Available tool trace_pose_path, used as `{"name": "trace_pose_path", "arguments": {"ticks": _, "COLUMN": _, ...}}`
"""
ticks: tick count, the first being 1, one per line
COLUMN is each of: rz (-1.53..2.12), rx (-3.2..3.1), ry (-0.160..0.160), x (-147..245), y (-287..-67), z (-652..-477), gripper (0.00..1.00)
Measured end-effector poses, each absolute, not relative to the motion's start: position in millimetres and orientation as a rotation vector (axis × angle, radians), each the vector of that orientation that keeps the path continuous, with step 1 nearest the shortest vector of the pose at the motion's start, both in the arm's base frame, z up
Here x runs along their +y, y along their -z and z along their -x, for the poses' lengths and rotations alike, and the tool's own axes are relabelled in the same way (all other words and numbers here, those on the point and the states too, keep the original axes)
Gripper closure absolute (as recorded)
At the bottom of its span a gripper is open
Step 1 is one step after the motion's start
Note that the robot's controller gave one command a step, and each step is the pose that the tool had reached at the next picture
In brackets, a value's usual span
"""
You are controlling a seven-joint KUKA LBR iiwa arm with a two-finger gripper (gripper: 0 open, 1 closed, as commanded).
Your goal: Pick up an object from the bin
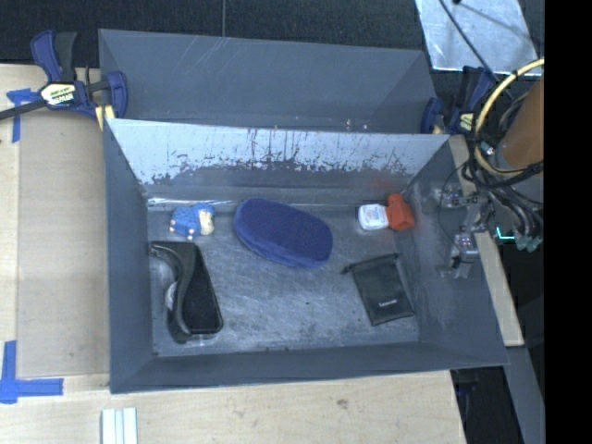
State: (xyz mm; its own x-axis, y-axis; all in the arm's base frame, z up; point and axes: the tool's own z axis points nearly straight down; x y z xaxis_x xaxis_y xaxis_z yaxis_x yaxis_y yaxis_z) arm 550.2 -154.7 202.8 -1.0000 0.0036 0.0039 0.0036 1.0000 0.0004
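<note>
orange block [400, 213] – back right of bin [277, 91] floor, just beside small white piece [373, 217] | hand [459, 237] near it, at right wall – open or closed: cannot tell | black flat case [382, 289] in front | blue oval pouch [282, 233] mid-bin

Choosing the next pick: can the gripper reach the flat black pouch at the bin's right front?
Probably yes: the black pouch lies alone on the bin floor, nothing over it, close to the gripper.

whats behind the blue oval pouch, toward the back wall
Behind the blue oval pouch rises the bin's scratched back wall, with nothing showing against it. The pouch hides the floor just behind and under it, so anything there cannot be seen.
</note>
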Motion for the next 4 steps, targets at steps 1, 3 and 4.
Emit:
{"name": "trace_pose_path", "arguments": {"ticks": 1, "rz": -0.341, "rx": -3.12, "ry": 0.004, "x": -118.2, "y": -82.2, "z": -548.1, "gripper": 0.0}}
{"name": "trace_pose_path", "arguments": {"ticks": 3, "rz": -1.159, "rx": -2.928, "ry": -0.003, "x": -107.2, "y": -70.9, "z": -565.8, "gripper": 1.0}}
{"name": "trace_pose_path", "arguments": {"ticks": 4, "rz": -1.156, "rx": -2.934, "ry": -0.011, "x": -116.3, "y": -227.8, "z": -594.2, "gripper": 1.0}}
